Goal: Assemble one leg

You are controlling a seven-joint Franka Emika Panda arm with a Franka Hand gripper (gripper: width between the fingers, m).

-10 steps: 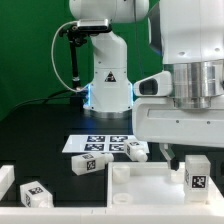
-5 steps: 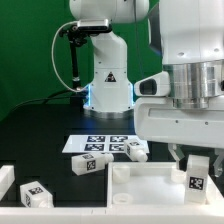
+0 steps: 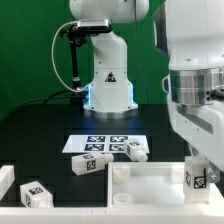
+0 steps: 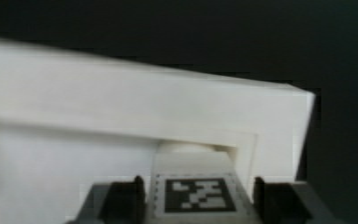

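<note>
i am holding the leg point(image 3: 198, 177) in my tool point(image 4: 197, 190), fingers point(image 4: 123, 200) clamped on its two sides with the tag facing the wrist camera. in the exterior view the leg is standing in the tray point(image 3: 150, 176)'s corner on that view's right, inside the rim. in the wrist view the tray's white corner is lying just past the leg, and a small round socket point(image 4: 201, 147) is showing right beside the leg's end.

judging from this, i am working on seating the leg at that corner. to do it well, i am thinking the leg should stay square to the tray's edges and centred on the socket before any push down; a tilt here could jam it against the rim or let it slip in my fingers. the leg is already touching the tray.

around me, the marker board point(image 3: 103, 143) is lying flat on the black worktop point(image 3: 40, 130), well clear. three more legs are lying loose: one point(image 3: 87, 165) beside the tray's other corner, one point(image 3: 138, 151) at the board's end, one point(image 3: 36, 193) toward the exterior view's left. none is standing in my path. a white rim piece point(image 3: 6, 181) is sitting at the exterior view's near left edge.
</note>
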